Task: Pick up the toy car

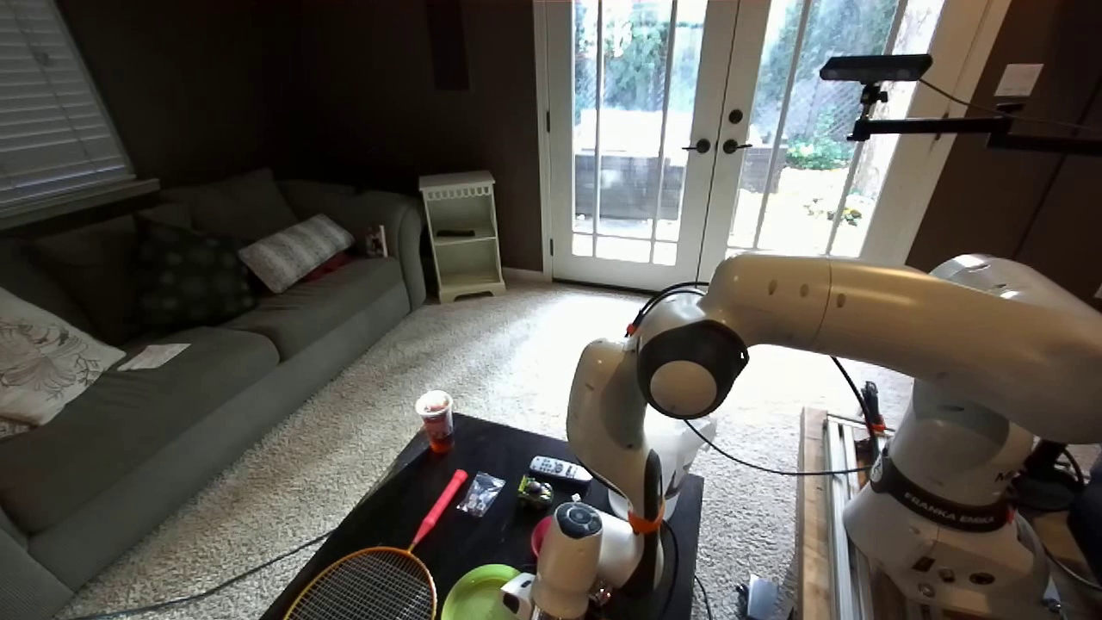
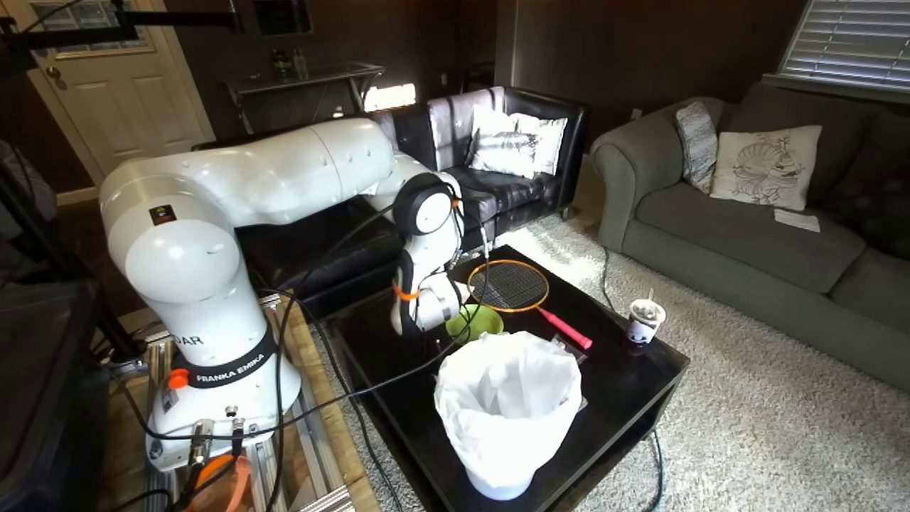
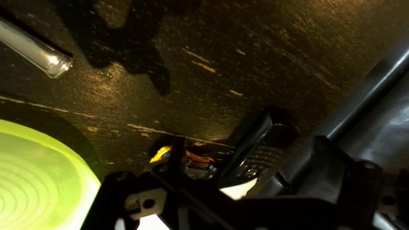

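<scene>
A small orange-yellow and grey thing, which looks like the toy car (image 3: 199, 164), lies on the dark table in the wrist view. It is partly hidden behind my left-hand finger, and I cannot tell if they touch. My gripper (image 3: 250, 140) is open, its two black fingers wide apart. A black handset with buttons (image 3: 262, 156) lies between the fingers in the picture. In an exterior view a small green and black thing (image 1: 535, 491), too small to tell if it is a vehicle, lies farther along the table. The fingertips are hidden or cut off in both exterior views.
A green plate (image 3: 38, 179) and a clear glass tube (image 3: 38, 48) lie near the gripper. A lined white bin (image 2: 508, 419), racket (image 2: 508, 284), drink cup (image 1: 437, 420), light remote (image 1: 560, 469) and plastic bag (image 1: 481, 493) are on the table. A black sofa (image 2: 490, 192) stands close.
</scene>
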{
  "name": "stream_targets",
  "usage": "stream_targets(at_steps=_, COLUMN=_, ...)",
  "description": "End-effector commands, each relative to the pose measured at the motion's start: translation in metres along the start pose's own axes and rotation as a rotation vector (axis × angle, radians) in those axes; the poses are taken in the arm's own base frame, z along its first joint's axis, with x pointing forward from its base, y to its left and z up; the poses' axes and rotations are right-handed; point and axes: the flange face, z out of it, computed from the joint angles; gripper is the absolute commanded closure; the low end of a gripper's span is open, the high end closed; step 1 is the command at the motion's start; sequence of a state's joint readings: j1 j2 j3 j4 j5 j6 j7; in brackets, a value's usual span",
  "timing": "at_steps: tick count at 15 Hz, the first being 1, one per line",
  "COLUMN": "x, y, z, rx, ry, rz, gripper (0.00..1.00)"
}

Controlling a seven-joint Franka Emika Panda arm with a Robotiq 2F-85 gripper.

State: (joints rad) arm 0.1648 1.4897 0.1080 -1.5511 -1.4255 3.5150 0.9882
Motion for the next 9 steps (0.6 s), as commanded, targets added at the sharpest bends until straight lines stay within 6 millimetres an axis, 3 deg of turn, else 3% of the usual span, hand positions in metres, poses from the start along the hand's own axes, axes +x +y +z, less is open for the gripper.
stream_targets(at_steps=1, x=0.01, y=-0.003, z=-0.002, rx=-0.058, ry=-0.025, rz=0.055, gripper=0.0)
stream_targets(at_steps=9, x=0.055, y=0.018, z=-0.012, rx=-0.165, ry=0.021, rz=0.045, gripper=0.0)
